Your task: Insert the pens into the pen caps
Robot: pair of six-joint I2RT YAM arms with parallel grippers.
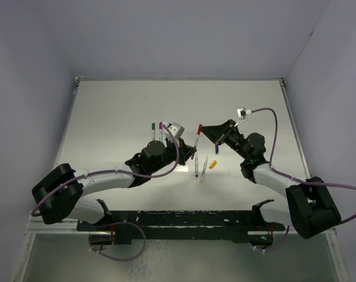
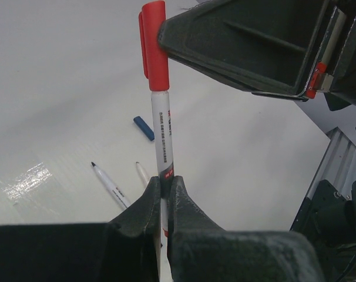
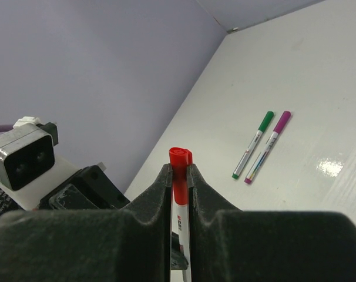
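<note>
I'm holding the pen [image 2: 163,138] above the table [image 1: 107,111], left gripper [image 2: 164,187] clamped on its barrel. The right gripper [image 3: 179,175] is pinching the cap [image 2: 154,50] at the far end, in line with the barrel.

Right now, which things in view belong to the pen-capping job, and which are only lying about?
Job in hand:
red pen in left gripper
red cap in right gripper
green-capped pen
magenta-capped pen
two uncapped pens
blue cap
yellow-orange cap

Not the job (rig parts):
purple cable
wrist camera
</note>
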